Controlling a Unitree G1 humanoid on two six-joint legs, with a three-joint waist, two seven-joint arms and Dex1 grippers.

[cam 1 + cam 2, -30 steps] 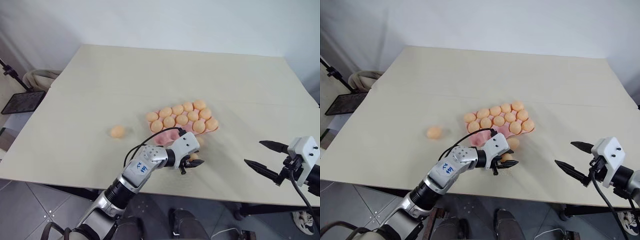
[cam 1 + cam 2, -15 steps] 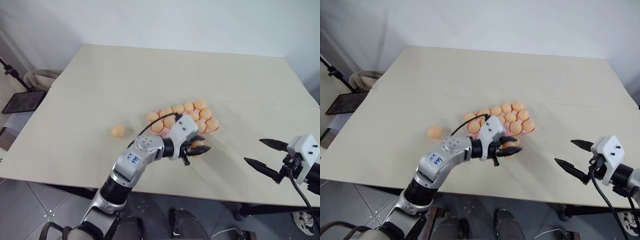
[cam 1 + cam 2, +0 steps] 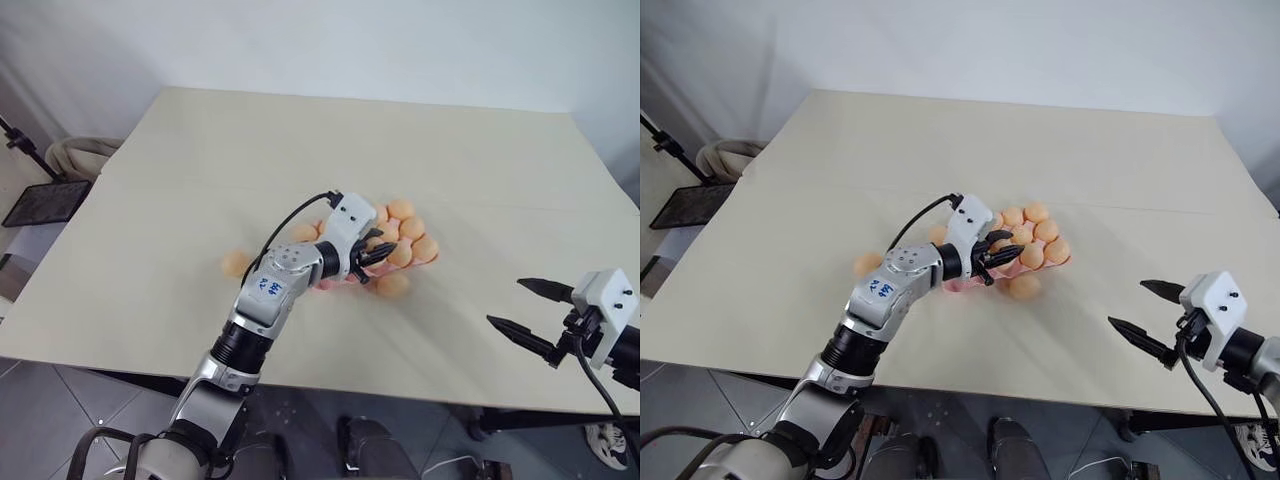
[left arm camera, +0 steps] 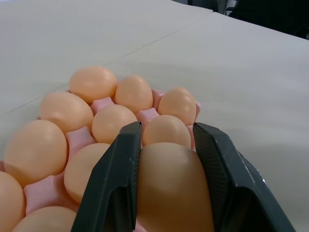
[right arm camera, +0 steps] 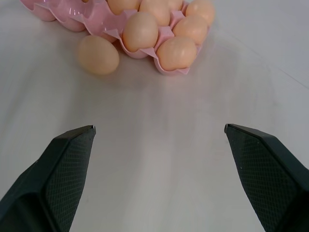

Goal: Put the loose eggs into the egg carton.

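Near the middle of the pale table point(image 3: 200, 150) lies the egg carton point(image 3: 330, 284), a pink moulded tray with most visible cups filled by eggs. Above its near edge, the left gripper point(image 3: 378, 253) has its two black fingers point(image 4: 113, 188) clamped on one egg point(image 4: 174, 191), held over the tray. A loose egg point(image 3: 393, 284) rests on the table just beside the carton at about 5 o'clock; a second loose egg point(image 3: 235, 263) lies near the carton at about 9 o'clock, partly hidden by the left arm. Well apart at 4 o'clock, the right gripper point(image 3: 532, 314) hovers with fingers spread wide, empty.
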